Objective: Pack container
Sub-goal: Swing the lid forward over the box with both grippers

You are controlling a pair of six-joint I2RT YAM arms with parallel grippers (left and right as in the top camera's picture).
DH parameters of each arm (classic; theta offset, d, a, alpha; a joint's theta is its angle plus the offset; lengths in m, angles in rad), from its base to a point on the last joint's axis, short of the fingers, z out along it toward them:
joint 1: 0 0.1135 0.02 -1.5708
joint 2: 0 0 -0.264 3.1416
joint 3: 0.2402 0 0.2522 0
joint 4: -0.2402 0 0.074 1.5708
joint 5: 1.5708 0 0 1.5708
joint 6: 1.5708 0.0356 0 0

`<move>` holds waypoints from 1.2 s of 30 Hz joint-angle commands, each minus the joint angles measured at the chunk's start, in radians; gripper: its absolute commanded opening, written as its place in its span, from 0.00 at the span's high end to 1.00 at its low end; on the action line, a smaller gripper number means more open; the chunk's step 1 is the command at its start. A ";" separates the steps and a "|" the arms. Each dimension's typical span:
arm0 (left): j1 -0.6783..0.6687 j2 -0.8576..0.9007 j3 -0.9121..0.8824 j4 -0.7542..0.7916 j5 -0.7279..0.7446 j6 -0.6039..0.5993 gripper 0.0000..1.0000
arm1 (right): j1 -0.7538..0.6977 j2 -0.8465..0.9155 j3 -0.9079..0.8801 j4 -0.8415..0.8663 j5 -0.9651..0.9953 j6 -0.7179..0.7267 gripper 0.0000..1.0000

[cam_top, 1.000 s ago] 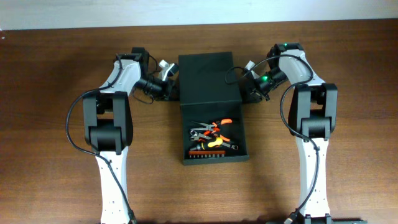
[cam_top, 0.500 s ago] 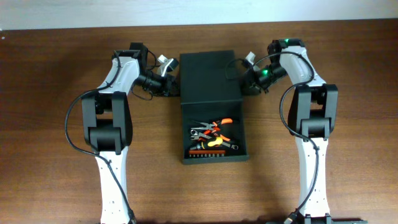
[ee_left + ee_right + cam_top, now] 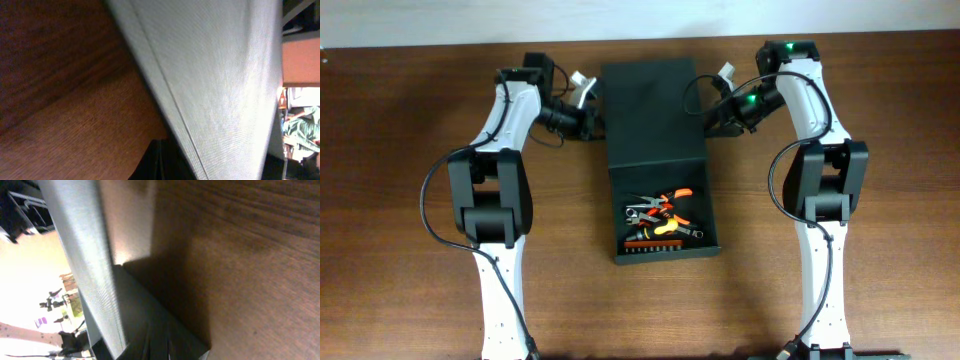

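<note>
The container (image 3: 712, 225) is a dark green-black box in mid-table, open, with orange-handled pliers (image 3: 665, 205) and other small hand tools inside. Its flap lid (image 3: 653, 110) stands raised at the far end. My left gripper (image 3: 594, 118) is at the lid's left edge and my right gripper (image 3: 711, 112) at its right edge, each shut on that edge. The left wrist view shows the lid's textured face (image 3: 215, 75) close up beside a dark finger (image 3: 160, 162). The right wrist view shows the lid edge (image 3: 85, 255) and dark fingers (image 3: 155, 340).
The brown wooden table (image 3: 410, 200) surrounds the box. Both arms reach in from the near edge and bend toward the lid. Cables hang by each wrist near the lid's far corners.
Both grippers have moved toward the far edge of the table and upward, and the lid has swung up with them, looking larger from above. The tools have not moved.
</note>
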 commanded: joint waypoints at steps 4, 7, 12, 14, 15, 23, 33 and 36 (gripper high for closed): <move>-0.001 0.003 0.149 -0.081 0.023 -0.014 0.98 | 0.008 0.002 0.094 -0.069 -0.022 -0.045 0.90; -0.001 0.003 0.215 -0.152 0.023 -0.014 0.98 | 0.008 0.002 0.144 -0.126 0.019 -0.050 0.90; -0.006 0.003 0.290 -0.229 0.023 -0.013 0.98 | 0.010 -0.037 0.151 -0.126 0.052 -0.024 0.90; -0.010 0.003 0.322 -0.261 0.023 -0.013 0.98 | 0.010 -0.059 0.151 -0.126 0.054 -0.017 0.90; -0.012 0.003 0.334 -0.271 0.023 -0.013 0.98 | 0.010 -0.065 0.151 -0.126 0.056 -0.017 0.90; -0.052 0.003 0.472 -0.392 0.014 0.010 0.98 | 0.015 -0.149 0.151 -0.126 0.083 0.009 0.89; -0.088 0.003 0.581 -0.529 -0.056 0.010 0.98 | 0.032 -0.254 0.151 -0.126 0.163 0.095 0.86; -0.090 0.003 0.608 -0.574 -0.057 0.026 0.98 | 0.034 -0.282 0.151 -0.126 0.195 0.141 0.86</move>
